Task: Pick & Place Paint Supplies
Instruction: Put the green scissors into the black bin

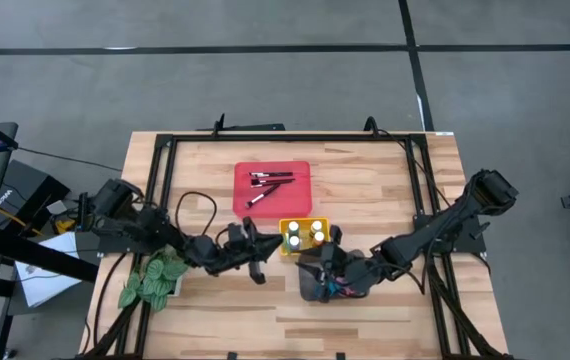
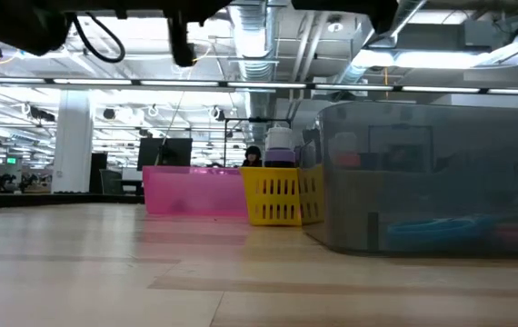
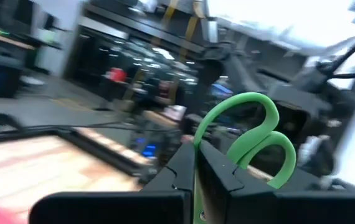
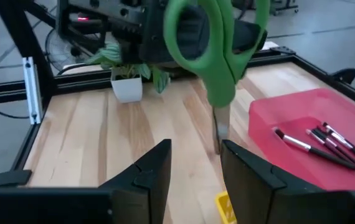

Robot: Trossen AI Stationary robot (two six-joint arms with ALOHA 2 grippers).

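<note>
Mid-handover over the table (image 1: 385, 180): the left gripper (image 3: 193, 180) is clamped shut on the handles of a pair of green-handled scissors (image 4: 220, 78), with the loops sticking out past its fingertips toward the other arm. The right gripper (image 4: 196, 149) faces it, fingers parted and empty, and the scissors' tip shows just beyond the gap. Seen from above, the two grippers meet in the lower middle of the frame, just below a yellow tray (image 1: 303, 222) of paint bottles (image 1: 305, 233). A red tray (image 1: 300, 200) holding paintbrushes (image 1: 270, 182) lies above that, at centre

The step in hand appears to be sorting the scissors – likely bound for the grey bin (image 2: 423, 182) at the right of the table-level view (blue and pink shapes show faintly inside). Whichever arm delivers them must keep the blades steady, line up over the bin, then let go – and if it is a pass, the right fingers should close before the left ones open
</note>
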